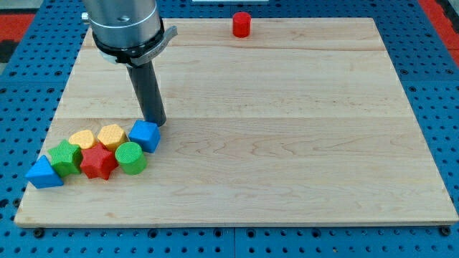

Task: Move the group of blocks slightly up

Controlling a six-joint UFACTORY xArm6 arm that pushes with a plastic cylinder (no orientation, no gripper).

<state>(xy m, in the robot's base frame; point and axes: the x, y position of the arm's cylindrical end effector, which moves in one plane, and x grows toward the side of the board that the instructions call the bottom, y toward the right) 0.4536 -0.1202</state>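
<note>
1. You were looking down at a pale wooden board (pixel 287 143) that lay on a blue pegboard surface (pixel 437 86).
2. At the view's far left, near the board's bottom corner, a blue triangular block (pixel 44 173) marked the left end of the group.
3. Just beside it on the right was a green star-like block (pixel 66 157), with a yellow block (pixel 82 138) above it.
4. Next came a red star block (pixel 99 162), touching its neighbours, and a yellow hexagon block (pixel 111 135) above it.
5. A green cylinder (pixel 130 158) stood just right of the red star.
6. A blue block (pixel 144 135), cube-like, sat at the group's upper right edge.
7. My tip (pixel 155 125) rested on the board just above that blue block, touching or almost touching it; I cannot tell which.
8. The arm carried only this dark rod, so it had nothing to clench or release and grasped nothing.
9. Well apart, at the view's top, a red cylinder (pixel 242 25) stood alone at the board's edge.
</note>
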